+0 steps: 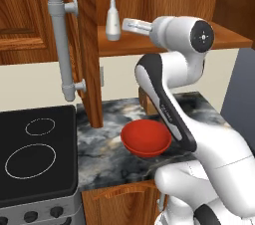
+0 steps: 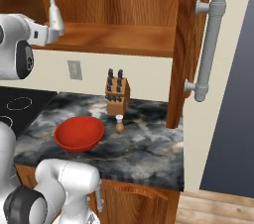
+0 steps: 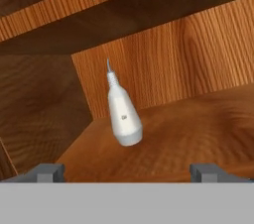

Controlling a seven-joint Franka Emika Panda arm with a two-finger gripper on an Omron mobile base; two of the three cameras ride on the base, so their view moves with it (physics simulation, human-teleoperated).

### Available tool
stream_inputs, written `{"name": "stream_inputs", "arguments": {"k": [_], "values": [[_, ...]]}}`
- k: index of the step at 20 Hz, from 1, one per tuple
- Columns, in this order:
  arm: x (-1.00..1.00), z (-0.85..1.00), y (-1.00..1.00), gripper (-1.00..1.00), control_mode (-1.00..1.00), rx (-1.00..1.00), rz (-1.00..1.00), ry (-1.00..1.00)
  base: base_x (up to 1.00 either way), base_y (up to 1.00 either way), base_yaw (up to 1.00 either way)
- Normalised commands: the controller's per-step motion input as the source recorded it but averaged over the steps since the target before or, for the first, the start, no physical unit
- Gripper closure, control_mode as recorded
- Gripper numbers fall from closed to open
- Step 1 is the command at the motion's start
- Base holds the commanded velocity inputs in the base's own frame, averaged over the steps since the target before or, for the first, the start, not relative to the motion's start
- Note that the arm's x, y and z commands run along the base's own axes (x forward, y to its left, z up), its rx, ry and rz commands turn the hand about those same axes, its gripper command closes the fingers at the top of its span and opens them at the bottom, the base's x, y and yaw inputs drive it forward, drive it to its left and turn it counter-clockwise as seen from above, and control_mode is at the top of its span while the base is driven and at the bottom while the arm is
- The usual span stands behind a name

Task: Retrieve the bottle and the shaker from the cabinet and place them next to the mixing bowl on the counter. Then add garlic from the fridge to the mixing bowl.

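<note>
A white-grey bottle (image 1: 113,20) (image 2: 54,15) (image 3: 123,114) with a thin pointed tip stands on the open cabinet's wooden shelf (image 1: 229,35) (image 2: 124,39). My gripper (image 1: 130,25) (image 2: 47,33) (image 3: 127,171) is level with the shelf, just short of the bottle. It is open wide, with nothing between its fingers. Below on the counter sits the red mixing bowl (image 1: 146,138) (image 2: 78,133). A small shaker (image 2: 119,124) stands upright just right of the bowl. Garlic and fridge are out of view.
The cabinet doors (image 1: 87,45) (image 2: 191,44) hang open, each with a long grey handle (image 1: 62,45) (image 2: 211,44). A knife block (image 2: 117,90) stands behind the shaker by the wall. A black stove top (image 1: 35,154) (image 2: 20,101) lies left of the marbled counter (image 2: 149,143).
</note>
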Motion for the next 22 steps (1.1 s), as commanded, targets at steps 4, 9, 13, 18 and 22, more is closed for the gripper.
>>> {"name": "stream_inputs", "arguments": {"k": [4,9,13,18,22], "values": [[0.16,0.0,0.0,-1.0,-1.0,0.0,0.01,0.0,0.0,0.0,0.0],[0.25,0.05,0.13,-1.0,-1.0,-0.01,0.0,0.01,0.0,0.0,0.0],[0.25,0.17,0.19,-1.0,-1.0,-0.08,0.0,0.08,0.0,0.0,0.0],[0.27,0.16,0.1,-1.0,-1.0,-0.15,0.0,0.13,0.0,0.0,0.0],[0.3,0.21,0.0,-1.0,-1.0,-0.13,0.0,0.07,0.0,0.0,0.0]]}}
